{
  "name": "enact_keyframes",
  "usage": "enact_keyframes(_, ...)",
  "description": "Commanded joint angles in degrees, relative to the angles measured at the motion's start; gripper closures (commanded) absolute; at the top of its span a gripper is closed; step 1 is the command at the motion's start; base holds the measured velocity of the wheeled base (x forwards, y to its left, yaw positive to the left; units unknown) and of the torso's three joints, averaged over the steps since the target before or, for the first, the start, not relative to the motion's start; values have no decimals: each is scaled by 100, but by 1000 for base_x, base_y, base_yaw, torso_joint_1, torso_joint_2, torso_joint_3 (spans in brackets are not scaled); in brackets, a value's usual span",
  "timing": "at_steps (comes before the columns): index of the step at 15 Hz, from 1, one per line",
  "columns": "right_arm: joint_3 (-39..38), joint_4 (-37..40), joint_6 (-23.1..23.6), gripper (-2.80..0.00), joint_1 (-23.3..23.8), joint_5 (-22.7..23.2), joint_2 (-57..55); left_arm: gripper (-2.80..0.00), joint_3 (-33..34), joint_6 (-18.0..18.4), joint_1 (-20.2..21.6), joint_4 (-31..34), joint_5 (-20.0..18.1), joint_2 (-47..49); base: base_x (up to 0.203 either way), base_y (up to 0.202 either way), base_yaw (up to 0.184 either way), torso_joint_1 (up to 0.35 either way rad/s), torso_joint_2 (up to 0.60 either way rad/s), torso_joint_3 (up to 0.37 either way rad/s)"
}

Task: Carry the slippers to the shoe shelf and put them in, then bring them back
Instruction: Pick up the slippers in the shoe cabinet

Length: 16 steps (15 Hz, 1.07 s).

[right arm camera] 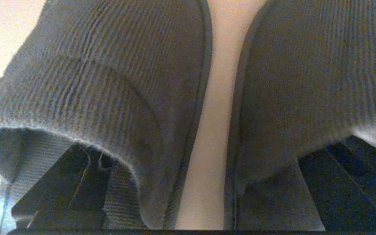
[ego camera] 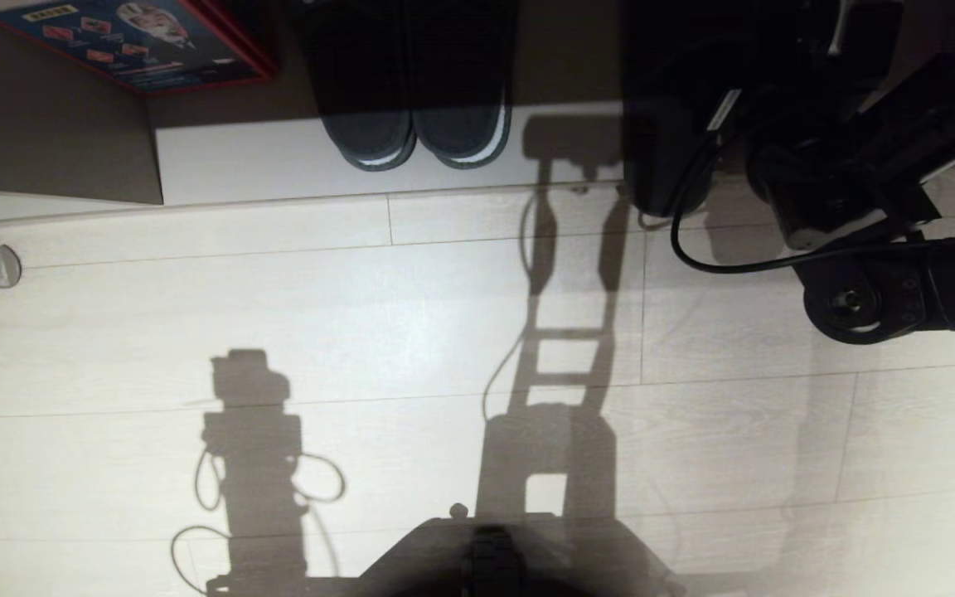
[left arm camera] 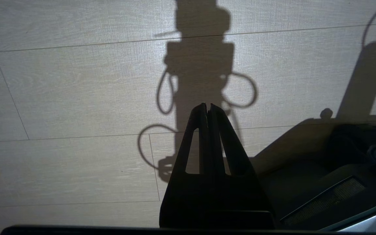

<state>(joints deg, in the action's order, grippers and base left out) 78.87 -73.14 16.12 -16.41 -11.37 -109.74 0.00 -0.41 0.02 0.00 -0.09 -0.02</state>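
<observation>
the striped pair of slippers [ego camera: 415, 91] loses its toes to shelf shadow and the head view's top edge, the right arm [ego camera: 859, 166] hides whatever lies beneath it, and the red-edged box [ego camera: 133, 37] is cut off.

The shoe shelf's pale base board [ego camera: 262, 162] carries striped slippers [ego camera: 415, 124] side by side.

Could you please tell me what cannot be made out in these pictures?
- Head view: the slippers are mostly hidden behind the right arm.
- Head view: the striped pair is cut off by the top edge and darkened by the shoe shelf shadow.
- Right wrist view: the right gripper fingertips vanish under the slippers' bands; whether they touch is unclear.
- Head view: the left gripper is outside the frame.
</observation>
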Motion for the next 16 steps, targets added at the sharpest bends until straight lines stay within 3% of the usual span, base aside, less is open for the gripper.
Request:
enact_keyframes(1,241,-42,14,-280,14,0,-216,0,0,-2,-1,0,0,-6,0,0,0,0,0,0)
enact_keyframes(2,330,-42,14,-280,33,12,-249,0,0,-2,6,0,0,-6,0,0,0,0,0,0)
enact_keyframes(3,348,-68,6,0,50,21,-284,0,0,-2,-2,0,0,-6,0,0,0,0,0,0)
enact_keyframes(12,251,10,6,0,82,39,-180,0,0,-2,-2,0,0,-6,0,0,0,0,0,0)
enact_keyframes(16,-813,457,-103,0,12,284,783,0,0,-2,-2,0,0,-6,0,0,0,0,0,0)
